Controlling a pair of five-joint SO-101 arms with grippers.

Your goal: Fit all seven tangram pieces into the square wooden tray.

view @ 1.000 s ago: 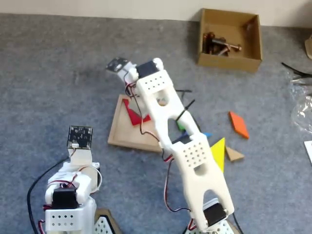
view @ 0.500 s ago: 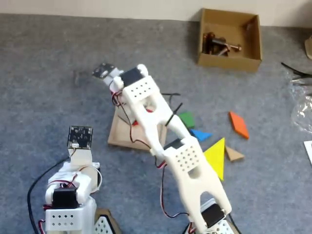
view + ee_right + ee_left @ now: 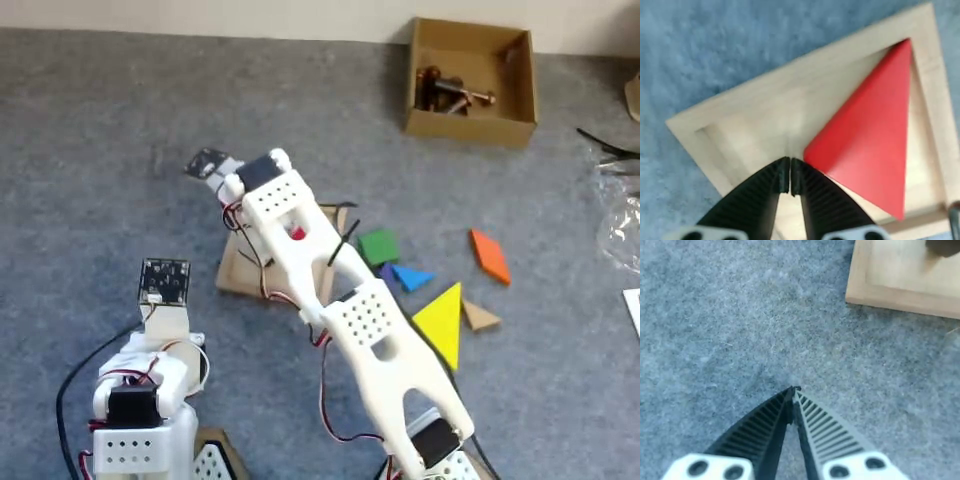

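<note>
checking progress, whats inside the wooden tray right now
One red triangle lies in the tray, its tip in a corner; the floor beside it is bare wood. From above, the right arm covers much of the tray, so the remainder is hidden.

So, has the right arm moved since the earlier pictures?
Yes. The right arm has swung left, away from the cardboard box, uncovering the green piece.

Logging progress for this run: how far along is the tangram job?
Done: the red triangle lies in the tray. In hand: nothing; the right gripper, shut, hangs beside it. To place: green square, purple piece, blue triangle, yellow triangle, orange piece and tan triangle on the carpet.
</note>
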